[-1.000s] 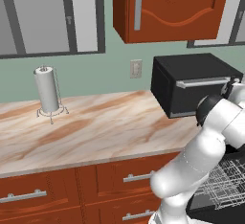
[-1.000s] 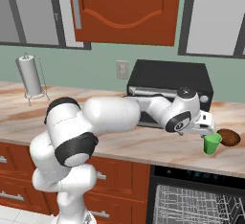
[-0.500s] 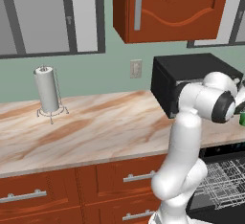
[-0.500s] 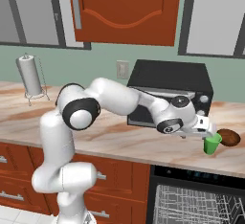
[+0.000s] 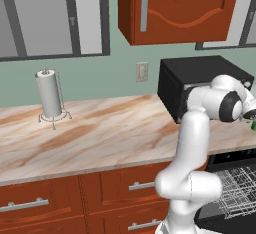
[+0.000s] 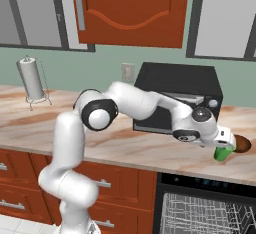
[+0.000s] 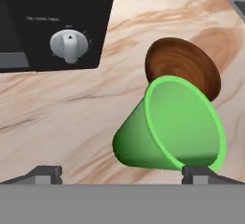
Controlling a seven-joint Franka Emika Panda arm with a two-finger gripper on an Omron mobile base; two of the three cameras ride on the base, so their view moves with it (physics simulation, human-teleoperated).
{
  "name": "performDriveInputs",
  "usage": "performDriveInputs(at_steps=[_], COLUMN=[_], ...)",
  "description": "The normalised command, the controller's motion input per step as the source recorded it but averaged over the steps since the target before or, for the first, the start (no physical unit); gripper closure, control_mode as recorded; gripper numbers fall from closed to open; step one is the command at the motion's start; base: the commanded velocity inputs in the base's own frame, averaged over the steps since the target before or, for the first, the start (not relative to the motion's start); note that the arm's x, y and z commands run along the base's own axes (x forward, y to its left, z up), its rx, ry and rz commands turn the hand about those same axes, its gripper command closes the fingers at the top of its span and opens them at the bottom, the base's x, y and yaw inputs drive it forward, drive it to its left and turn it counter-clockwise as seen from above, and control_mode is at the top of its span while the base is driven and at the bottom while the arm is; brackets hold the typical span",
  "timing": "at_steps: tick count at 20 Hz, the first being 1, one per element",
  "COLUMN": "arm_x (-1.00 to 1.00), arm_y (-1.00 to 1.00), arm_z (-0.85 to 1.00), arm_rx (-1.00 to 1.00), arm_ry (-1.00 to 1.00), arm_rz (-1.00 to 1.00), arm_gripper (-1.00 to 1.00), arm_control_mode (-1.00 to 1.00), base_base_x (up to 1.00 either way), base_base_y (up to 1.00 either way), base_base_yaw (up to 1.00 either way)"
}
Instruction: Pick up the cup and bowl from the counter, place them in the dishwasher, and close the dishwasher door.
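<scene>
The small green cup (image 7: 167,125) lies tipped over on the marbled counter (image 7: 62,122), touching the brown wooden bowl (image 7: 184,67) just beyond it. My gripper (image 7: 123,173) is open, one fingertip (image 7: 48,174) on each side, with the cup just ahead and nothing between them. In the right base view the gripper (image 6: 226,141) hovers right over the cup (image 6: 221,154), with the bowl (image 6: 242,144) at its right. A sliver of the cup (image 5: 253,126) shows at the left base view's right edge. The dishwasher (image 6: 200,213) stands open under the counter, its wire rack showing. The dishwasher door lies open under the rack.
The black toaster oven (image 6: 177,95) stands just behind and left of the cup, its knob (image 7: 69,45) close to the hand. A paper towel holder (image 6: 32,80) stands far left. Wooden drawers (image 6: 120,183) run under the counter and a wall cabinet (image 6: 132,10) hangs above.
The arm has unfolded and its elbow has swung left and up, while the hand has stayed over the cup. The gripper has stayed open. The cup has tipped over; the bowl has not moved.
</scene>
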Motion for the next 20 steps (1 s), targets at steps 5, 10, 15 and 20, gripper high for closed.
performDriveInputs(at_steps=[5,10,15,20], arm_x=[0.11,0.22,0.34,0.26], arm_y=[-0.13,0.0,0.0,-0.04], arm_z=[0.28,0.14,-0.03,-0.36], arm_rx=[0.06,0.01,0.03,0.12], arm_ry=[-0.02,-0.01,0.0,0.0], arm_rz=[0.0,0.0,0.03,0.03], arm_gripper=[-1.0,-1.0,-1.0,-1.0], arm_control_mode=[-1.0,-1.0,-1.0,-1.0], base_base_x=[0.0,0.0,0.0,0.0], base_base_y=[0.0,0.0,0.0,0.0], base_base_yaw=[0.0,0.0,0.0,0.0])
